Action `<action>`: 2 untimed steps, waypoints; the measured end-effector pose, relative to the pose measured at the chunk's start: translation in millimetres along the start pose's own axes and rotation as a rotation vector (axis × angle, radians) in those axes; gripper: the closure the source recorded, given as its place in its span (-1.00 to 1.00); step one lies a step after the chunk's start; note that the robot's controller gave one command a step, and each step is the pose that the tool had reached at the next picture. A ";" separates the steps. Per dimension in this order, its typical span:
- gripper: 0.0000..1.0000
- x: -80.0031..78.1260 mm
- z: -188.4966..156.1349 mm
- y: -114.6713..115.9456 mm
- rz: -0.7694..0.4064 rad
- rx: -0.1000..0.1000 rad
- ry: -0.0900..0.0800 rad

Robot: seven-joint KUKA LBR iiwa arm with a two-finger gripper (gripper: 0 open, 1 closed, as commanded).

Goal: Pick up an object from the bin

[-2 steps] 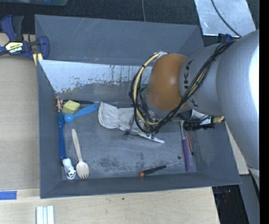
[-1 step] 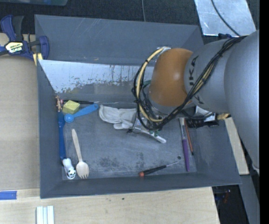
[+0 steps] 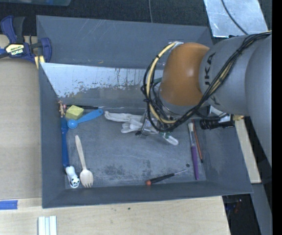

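My gripper (image 3: 146,129) hangs low over the middle of the bin, at the back, mostly hidden under the arm's orange cover and cables. It is right at the right end of a white crumpled piece (image 3: 123,120) that lies flat on the floor. A small white and green thing (image 3: 171,140) lies just to the gripper's right. Whether anything is between the fingers is hidden.
At the left lie a yellow block (image 3: 75,112), a blue spoon (image 3: 85,118), a long blue brush with a white head (image 3: 65,148) and a wooden fork (image 3: 82,163). A purple pen (image 3: 194,156) and a thin red pen (image 3: 199,148) lie at the right. A black screwdriver (image 3: 167,177) lies near the front wall.
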State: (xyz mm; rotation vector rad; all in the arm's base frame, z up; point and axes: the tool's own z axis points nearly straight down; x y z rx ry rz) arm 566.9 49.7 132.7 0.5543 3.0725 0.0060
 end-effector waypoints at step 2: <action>1.00 -2.2 -38.6 0.0 -0.004 -0.002 -0.005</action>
